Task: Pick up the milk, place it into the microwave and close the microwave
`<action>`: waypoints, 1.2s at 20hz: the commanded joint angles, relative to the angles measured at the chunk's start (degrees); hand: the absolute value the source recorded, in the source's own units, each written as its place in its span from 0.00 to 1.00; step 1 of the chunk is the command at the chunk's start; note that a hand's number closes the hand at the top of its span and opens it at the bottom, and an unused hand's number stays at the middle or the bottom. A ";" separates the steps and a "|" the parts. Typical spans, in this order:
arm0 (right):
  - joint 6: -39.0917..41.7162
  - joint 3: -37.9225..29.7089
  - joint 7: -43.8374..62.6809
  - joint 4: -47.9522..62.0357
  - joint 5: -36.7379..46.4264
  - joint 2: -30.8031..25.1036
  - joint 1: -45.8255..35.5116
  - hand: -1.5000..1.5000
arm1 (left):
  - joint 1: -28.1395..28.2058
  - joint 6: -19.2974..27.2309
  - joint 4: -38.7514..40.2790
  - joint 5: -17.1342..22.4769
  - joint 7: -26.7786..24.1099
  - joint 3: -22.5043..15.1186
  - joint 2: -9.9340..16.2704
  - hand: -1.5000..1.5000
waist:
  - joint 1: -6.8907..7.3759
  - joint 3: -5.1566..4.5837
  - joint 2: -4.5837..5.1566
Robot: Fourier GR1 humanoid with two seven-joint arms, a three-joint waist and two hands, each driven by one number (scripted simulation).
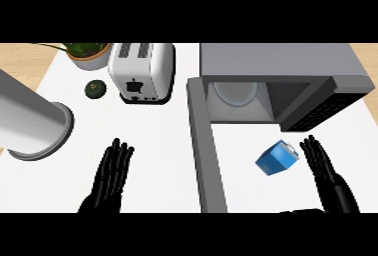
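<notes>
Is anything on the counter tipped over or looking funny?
Yes, the blue milk carton sits tilted in front of the open microwave, not squared with anything. Next to it is the right hand.

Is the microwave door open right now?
Open. The microwave door is swung out toward the robot, and the turntable inside shows. The milk is on the counter outside.
</notes>
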 commanded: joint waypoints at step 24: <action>-20.47 -7.53 -26.17 54.67 7.74 -5.35 -28.15 1.00 | 10.19 -13.62 -0.40 14.18 -9.42 12.79 9.61 0.00 | 0.64 0.03 0.16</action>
